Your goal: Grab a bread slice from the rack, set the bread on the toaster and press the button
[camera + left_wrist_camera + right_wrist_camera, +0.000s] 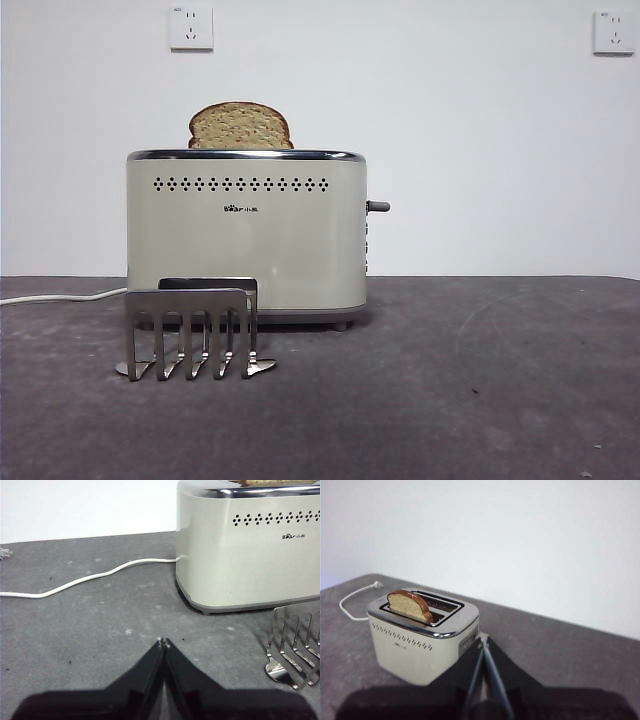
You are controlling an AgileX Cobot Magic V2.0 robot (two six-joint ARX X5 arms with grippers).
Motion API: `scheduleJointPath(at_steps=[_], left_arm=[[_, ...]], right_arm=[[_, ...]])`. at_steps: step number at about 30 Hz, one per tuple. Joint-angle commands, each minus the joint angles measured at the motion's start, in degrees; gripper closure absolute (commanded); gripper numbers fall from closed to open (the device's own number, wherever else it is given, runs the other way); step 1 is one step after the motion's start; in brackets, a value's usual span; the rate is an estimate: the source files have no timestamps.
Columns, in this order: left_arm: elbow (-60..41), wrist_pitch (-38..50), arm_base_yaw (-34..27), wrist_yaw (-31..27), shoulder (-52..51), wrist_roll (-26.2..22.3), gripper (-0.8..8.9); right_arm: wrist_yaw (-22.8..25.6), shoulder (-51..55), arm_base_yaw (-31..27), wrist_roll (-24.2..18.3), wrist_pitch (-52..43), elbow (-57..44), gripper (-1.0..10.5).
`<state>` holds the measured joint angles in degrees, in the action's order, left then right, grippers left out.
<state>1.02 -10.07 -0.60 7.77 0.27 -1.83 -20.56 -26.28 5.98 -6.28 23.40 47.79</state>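
Observation:
The cream toaster (245, 230) stands on the dark table. The slice of bread (240, 127) sits upright in one of its slots, its domed top sticking out above the chrome rim; it also shows in the right wrist view (410, 606). The empty metal rack (192, 328) stands in front of the toaster and shows at the edge of the left wrist view (295, 647). My left gripper (163, 642) is shut and empty, low over the table beside the toaster (250, 545). My right gripper (482, 638) is shut and empty, raised beside the toaster (422, 632), near its lever side.
The toaster's white cord (60, 296) trails across the table to the left, also seen in the left wrist view (85, 579). The toaster's lever (378, 206) sticks out on its right side. Two wall sockets (191, 27) are on the white wall behind.

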Motion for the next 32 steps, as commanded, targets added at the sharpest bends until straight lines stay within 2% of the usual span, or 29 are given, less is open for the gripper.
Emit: scheduleJointPath(at_steps=[1, 5, 11, 16, 21, 32], left_arm=[[-0.83, 0.11, -0.11, -0.22, -0.15, 0.55, 8.17], [-0.83, 0.11, -0.11, -0.22, -0.15, 0.55, 8.17], [-0.83, 0.11, -0.11, -0.22, -0.15, 0.55, 8.17], [-0.83, 0.13, -0.11, -0.24, -0.15, 0.55, 8.17], [-0.83, 0.11, -0.11, -0.22, -0.15, 0.55, 8.17], [-0.83, 0.11, -0.11, -0.22, -0.15, 0.55, 8.17]], right_arm=[[0.15, 4.17, -0.35, 1.79, -7.10, -9.31, 9.5], [0.44, 9.66, -0.42, 1.77, -13.35, -19.58, 9.5], [8.55, 16.35, -0.42, 2.84, -14.86, -30.34, 9.5], [11.98, 21.14, -0.42, 4.46, -15.37, -37.44, 9.5], [11.98, 24.22, -0.42, 6.91, -15.56, -42.27, 9.5], [12.22, 26.23, -0.42, 8.48, -14.53, -47.45, 9.5]])
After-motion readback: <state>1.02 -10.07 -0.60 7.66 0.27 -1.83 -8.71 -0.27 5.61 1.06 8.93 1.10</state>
